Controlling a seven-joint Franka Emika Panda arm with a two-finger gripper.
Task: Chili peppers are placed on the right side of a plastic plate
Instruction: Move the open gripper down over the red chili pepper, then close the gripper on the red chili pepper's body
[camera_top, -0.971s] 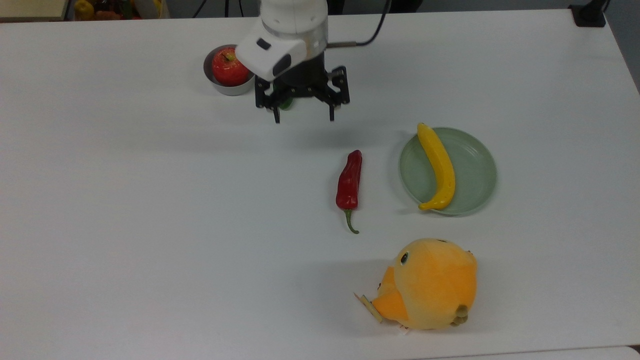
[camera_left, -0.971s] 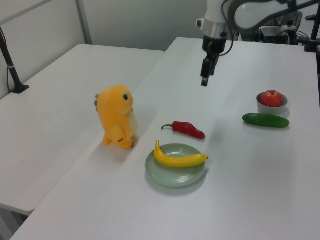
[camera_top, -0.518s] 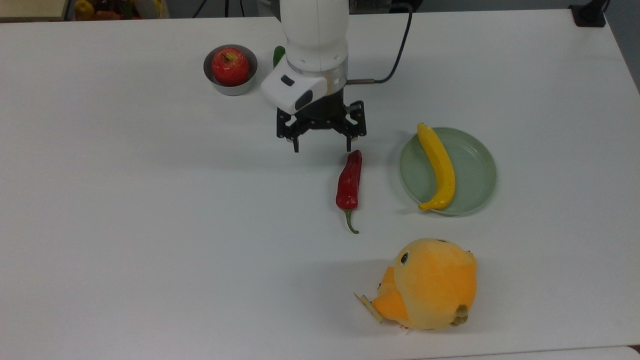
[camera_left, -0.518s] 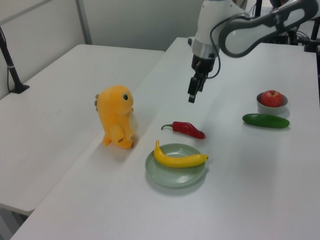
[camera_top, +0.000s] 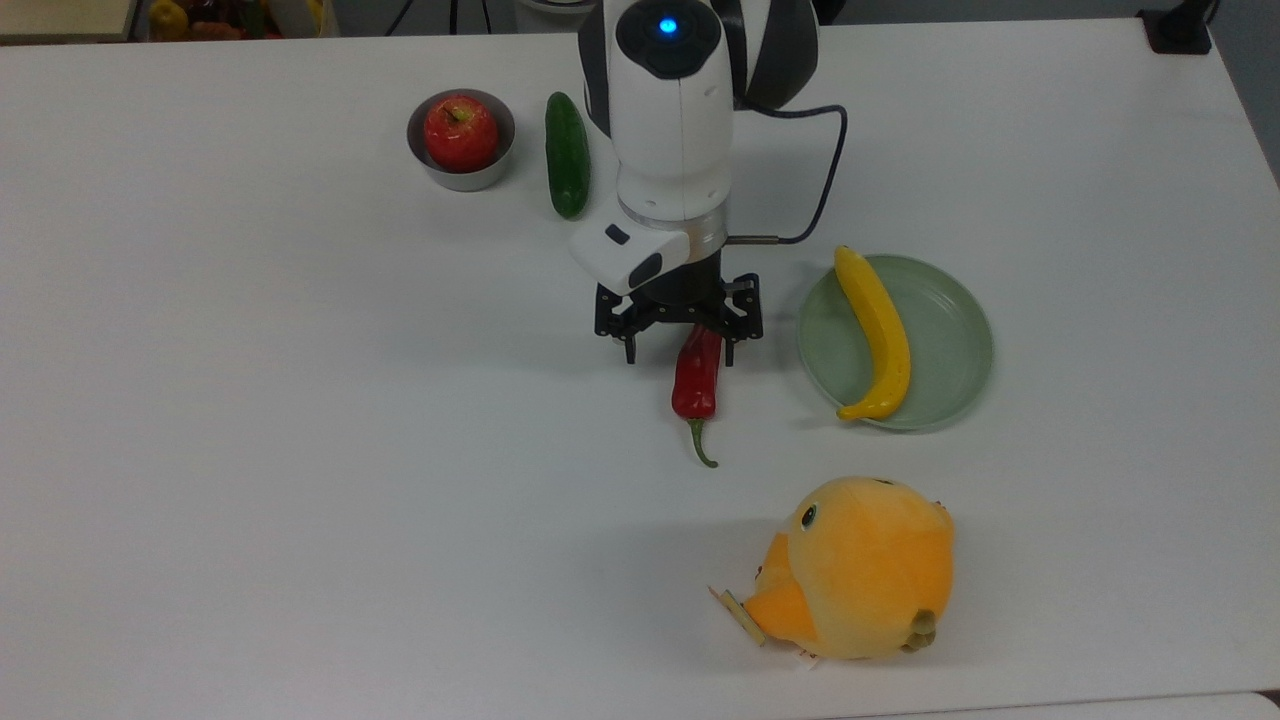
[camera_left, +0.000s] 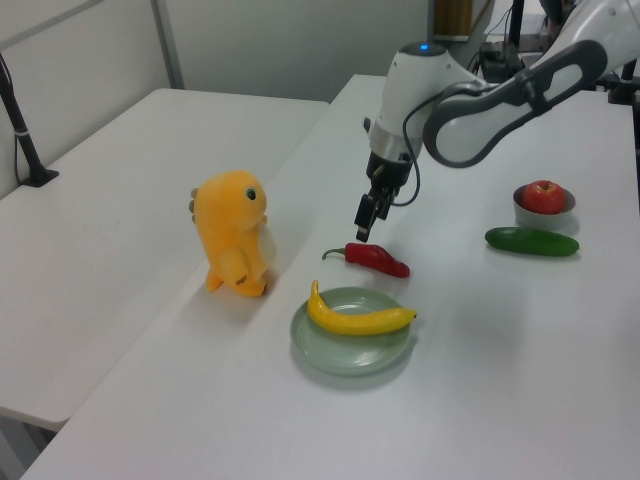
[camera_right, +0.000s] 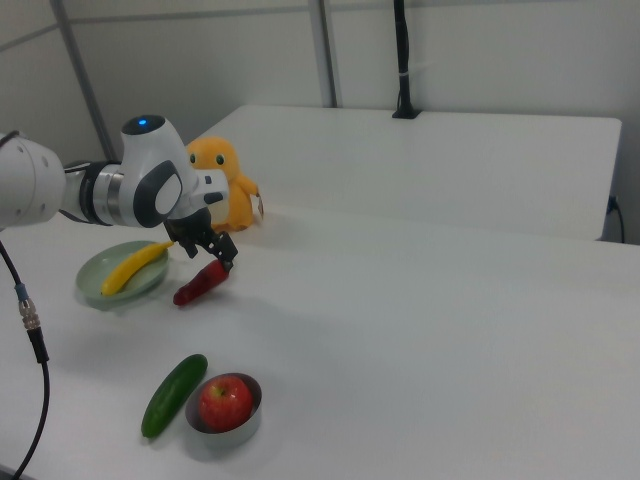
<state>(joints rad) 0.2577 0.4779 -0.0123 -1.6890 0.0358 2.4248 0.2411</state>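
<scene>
A plump orange plush toy (camera_top: 858, 570) sits closest to the near edge of the white counter (camera_top: 250, 450) in the top view, lying toward the top view's right. Beyond it, roughly mid-counter, the chili peppers (camera_top: 697, 385) lie flat on the bare surface as one glossy dark-red pod, its thin green stem curling toward the near edge and its pointed end reaching away under the arm. Just beside it, on the top view's right, rests the plastic plate (camera_top: 950, 350), pale sage green with a raised rim; the two are near each other but apart. A yellow banana (camera_top: 877, 335) lies across the plate's half nearer the chili, one end overhanging the far rim.

The end effector (camera_top: 679, 352) hovers directly above the chili's far end, its two black fingers spread wide and straddling the pod, one on each side, gripping nothing. In the left view the fingertips hang just above the chili, clear of the counter.

Farther back, toward the far edge, a dark green cucumber (camera_top: 567, 154) lies lengthwise, and just beside it on the top view's left stands a small grey metal bowl (camera_top: 440, 170) holding a red apple (camera_top: 461, 133).
</scene>
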